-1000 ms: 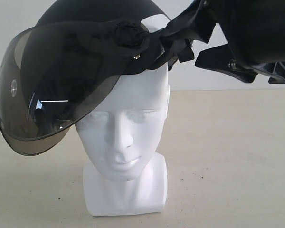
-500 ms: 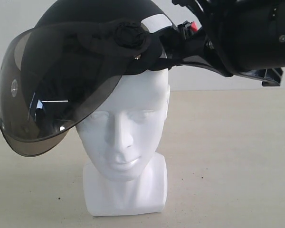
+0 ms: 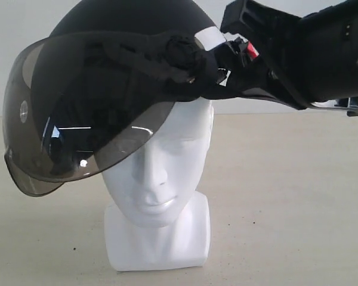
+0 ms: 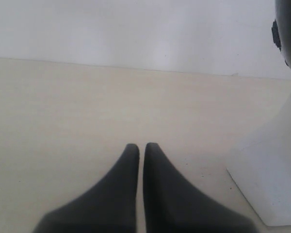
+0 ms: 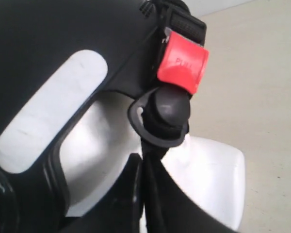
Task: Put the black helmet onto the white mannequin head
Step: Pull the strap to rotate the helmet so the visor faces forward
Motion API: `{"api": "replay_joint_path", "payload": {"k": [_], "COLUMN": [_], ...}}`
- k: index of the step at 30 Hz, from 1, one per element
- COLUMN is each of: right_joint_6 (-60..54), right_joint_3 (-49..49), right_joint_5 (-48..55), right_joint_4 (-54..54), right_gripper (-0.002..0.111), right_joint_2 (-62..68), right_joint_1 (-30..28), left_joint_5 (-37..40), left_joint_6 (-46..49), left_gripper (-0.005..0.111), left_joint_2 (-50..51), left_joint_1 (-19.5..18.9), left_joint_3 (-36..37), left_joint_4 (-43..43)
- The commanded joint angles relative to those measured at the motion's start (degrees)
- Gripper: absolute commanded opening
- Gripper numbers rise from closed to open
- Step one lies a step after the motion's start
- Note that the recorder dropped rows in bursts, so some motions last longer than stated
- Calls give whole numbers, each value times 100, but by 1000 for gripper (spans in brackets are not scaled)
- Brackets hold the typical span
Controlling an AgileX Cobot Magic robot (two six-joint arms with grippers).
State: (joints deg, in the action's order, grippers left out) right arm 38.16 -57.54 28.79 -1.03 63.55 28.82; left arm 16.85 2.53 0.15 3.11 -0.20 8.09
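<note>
The black helmet (image 3: 119,36) sits tilted on top of the white mannequin head (image 3: 161,173), and its smoky visor (image 3: 77,137) hangs off to the left of the face. My right gripper (image 3: 250,65) reaches in from the right at the helmet's rim. In the right wrist view that gripper (image 5: 143,158) is shut on the black strap (image 5: 153,145), just below the red buckle (image 5: 182,63), with the helmet shell (image 5: 63,39) and the white head (image 5: 102,141) behind. My left gripper (image 4: 141,145) is shut and empty, low over the table beside the neck base (image 4: 271,179).
The mannequin stands on a pale beige table (image 3: 298,208) with a white wall (image 3: 18,36) behind it. In the left wrist view, bare tabletop (image 4: 63,107) stretches away from the neck base.
The helmet has shifted right and settled lower over the forehead, with the visor's right edge coming down. My right gripper has tilted and moved right and down along with the helmet.
</note>
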Motion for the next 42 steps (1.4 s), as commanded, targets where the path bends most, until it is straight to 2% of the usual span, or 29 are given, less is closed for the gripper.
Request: {"api": "replay_joint_path", "payload": {"k": [1,11,22,37,42], "right_joint_6": [199,630,675,954,954], "right_joint_3": [28,28,28,28,28], "right_joint_5": [669,1239,1328,2001,1653], "right_joint_4": [646,1503,1891,2564,2621], "right_gripper": [0,0,0,0,0], "right_joint_2": [-3,-3,-3,113,470], "right_joint_1": [-27,-27,-27,-27,-27], "left_joint_5": [-18,-18,-18,-18,-18], "left_joint_6": [1,1,1,1,1], "left_gripper": [4,4,4,4,4], "left_joint_2": [-15,-15,-15,-15,-15], "left_joint_1": [-20,-20,-20,-20,-20], "left_joint_3": [20,20,20,20,20], "left_joint_4": [43,43,43,43,43]}}
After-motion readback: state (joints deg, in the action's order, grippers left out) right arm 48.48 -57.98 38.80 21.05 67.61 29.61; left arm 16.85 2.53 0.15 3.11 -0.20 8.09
